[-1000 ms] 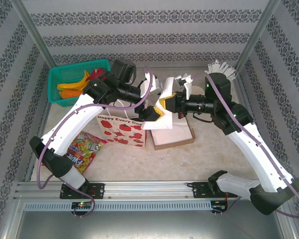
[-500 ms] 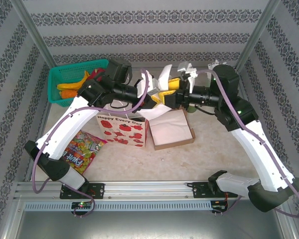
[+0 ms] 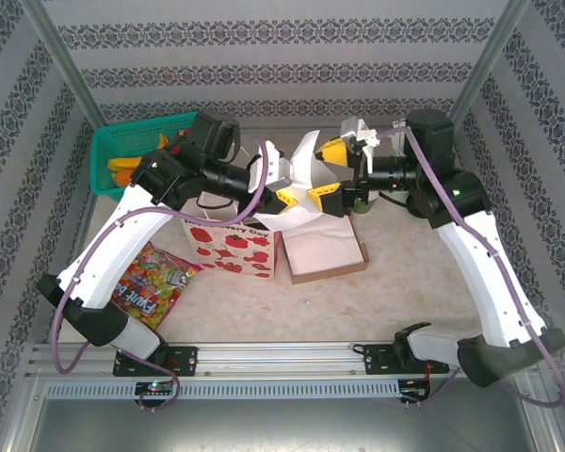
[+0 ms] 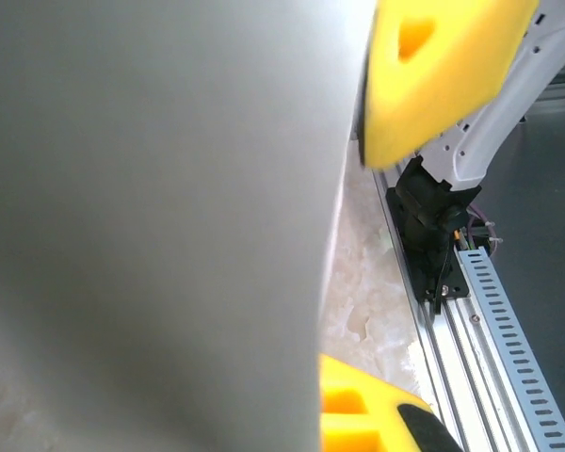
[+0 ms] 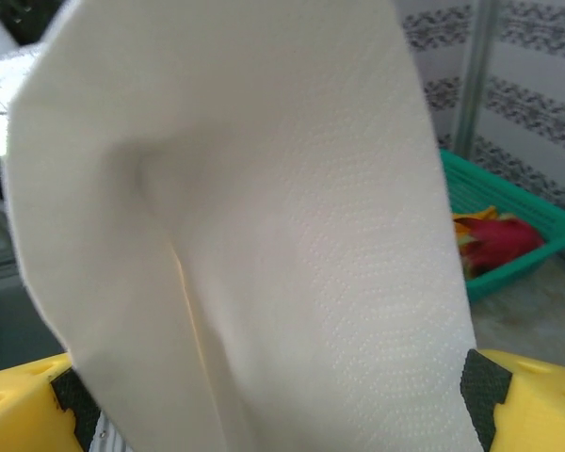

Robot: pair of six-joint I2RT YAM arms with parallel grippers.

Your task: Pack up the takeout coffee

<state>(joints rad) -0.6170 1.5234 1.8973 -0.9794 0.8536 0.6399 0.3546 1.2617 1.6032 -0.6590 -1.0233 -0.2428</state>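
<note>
Paper is what I see first from above: a white sheet, thin and creased, hangs over the table between my two arms. My left jaws are closed flat on its left edge and hold it. My right jaws stand wide apart, one yellow finger above the sheet and one below, and they grip nothing. The takeout coffee stands on the table just behind my right jaws; only a dark green part of it is visible. Under the sheet lies a flat brown cardboard box, and beside it a paper gift bag printed with red flowers. A green plastic basket sits in the far left corner, and a shiny candy packet lies near my left arm.

From my left wrist, the sheet is a smooth grey blur, very close. Beside it are blocky yellow fingers, the pale mottled table and a ribbed metal rail.

From my right wrist, the sheet shows fine dotted embossing and one soft fold. A yellow finger with a black pad is in each lower corner, well apart; I cannot tell whether the sheet touches them.
</note>
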